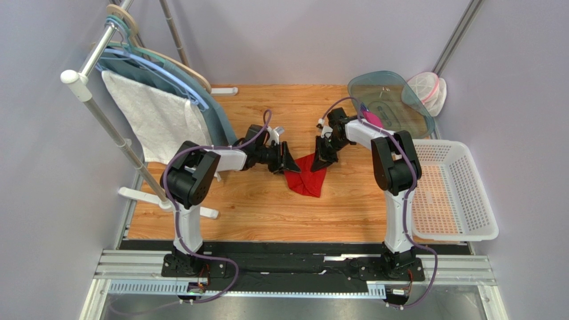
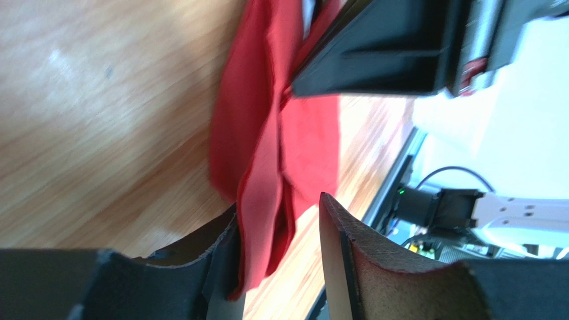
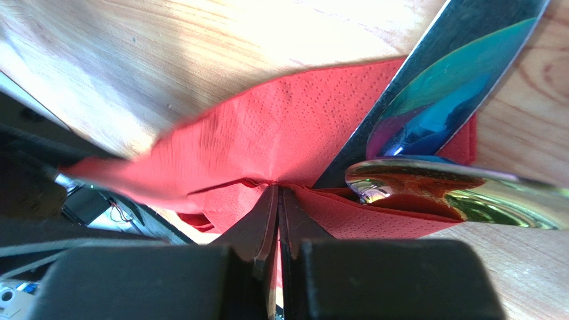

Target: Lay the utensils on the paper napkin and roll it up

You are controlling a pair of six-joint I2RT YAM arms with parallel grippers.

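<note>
Red paper napkin (image 1: 306,179) lies mid-table (image 1: 254,207), crumpled; long axis runs roughly away from the arm bases; both arms about equally near its far end; left gripper (image 2: 279,208) on its left side, jaws half-wide, a loose flap hanging between them; right gripper (image 3: 278,190) pinched tight on a fold; utensils (image 3: 401,113), mirror-bright steel, one flat and long, one bowl-shaped, rest on the dimpled paper just beside that pinch.

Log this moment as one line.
right gripper: shut on red paper napkin | left gripper: open, straddling napkin fold | utensils: on napkin
</note>
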